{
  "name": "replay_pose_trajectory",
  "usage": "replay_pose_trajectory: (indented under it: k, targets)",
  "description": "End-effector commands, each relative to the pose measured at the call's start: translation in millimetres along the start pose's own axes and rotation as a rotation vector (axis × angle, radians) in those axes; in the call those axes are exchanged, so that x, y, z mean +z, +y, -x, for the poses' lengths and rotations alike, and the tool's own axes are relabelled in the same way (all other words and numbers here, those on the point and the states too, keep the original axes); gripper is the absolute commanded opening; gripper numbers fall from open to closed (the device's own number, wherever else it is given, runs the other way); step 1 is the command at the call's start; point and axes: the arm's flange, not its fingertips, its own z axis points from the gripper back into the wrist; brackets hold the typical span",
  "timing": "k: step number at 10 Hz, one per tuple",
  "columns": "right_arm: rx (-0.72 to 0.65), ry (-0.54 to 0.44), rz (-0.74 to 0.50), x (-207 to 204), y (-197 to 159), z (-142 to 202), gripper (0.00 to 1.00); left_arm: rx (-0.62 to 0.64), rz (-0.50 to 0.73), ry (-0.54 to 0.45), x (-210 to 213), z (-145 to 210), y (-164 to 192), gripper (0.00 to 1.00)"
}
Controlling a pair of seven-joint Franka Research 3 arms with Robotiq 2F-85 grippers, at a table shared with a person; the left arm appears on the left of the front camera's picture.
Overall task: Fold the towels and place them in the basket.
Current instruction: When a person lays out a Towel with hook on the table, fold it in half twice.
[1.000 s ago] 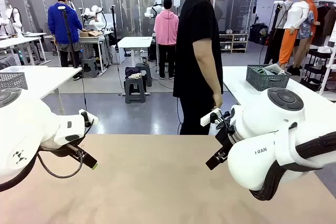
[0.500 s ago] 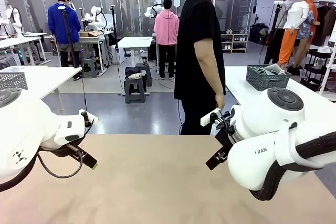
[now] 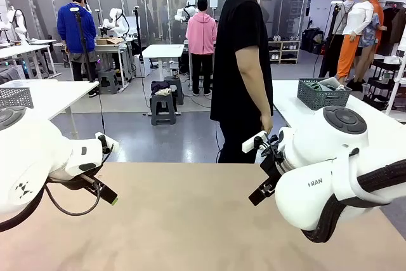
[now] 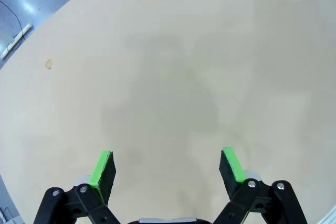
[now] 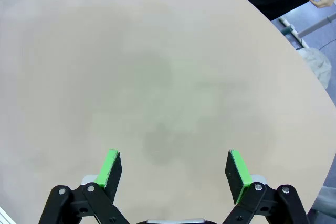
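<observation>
My left gripper (image 4: 167, 169) hangs open over the bare tan tabletop (image 4: 173, 77), nothing between its green pads. My right gripper (image 5: 175, 174) is likewise open above the bare tabletop (image 5: 131, 77). In the front view the left gripper (image 3: 104, 191) is at the table's left and the right gripper (image 3: 259, 191) right of the middle. A dark-grey mesh basket (image 3: 322, 96) with green and pale cloths in it stands on a white table at the back right. A pale crumpled cloth (image 5: 320, 66) lies beyond the table's edge in the right wrist view; I cannot tell if it is a towel.
A person in black (image 3: 240, 61) stands at the far edge, side-on, one hand (image 3: 265, 124) hanging near my right gripper. Another mesh basket (image 3: 16, 97) sits on a white table at the far left. Other people and tables are farther back.
The person at the far edge has shifted slightly to the right. Both arms are still.
</observation>
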Motion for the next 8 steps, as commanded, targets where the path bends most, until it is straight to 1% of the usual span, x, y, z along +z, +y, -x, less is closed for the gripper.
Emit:
replay_pose_trajectory:
  k: [1,2,4,6,8]
  targets:
    - [0.021,0.003,-0.047,10,-5,4,1.00,-0.039,0.031,-0.036,17,0,7,1.00]
    - [0.030,-0.008,-0.070,20,-12,5,1.00,-0.065,0.042,-0.058,31,-1,13,1.00]
    - [0.046,-0.036,-0.068,62,-33,5,1.00,-0.135,0.086,-0.094,71,-8,29,1.00]
    - [0.064,-0.083,-0.042,124,-55,7,1.00,-0.193,0.116,-0.114,121,-9,52,1.00]
    - [0.066,-0.162,-0.016,199,-70,13,1.00,-0.240,0.112,-0.140,184,-3,69,1.00]
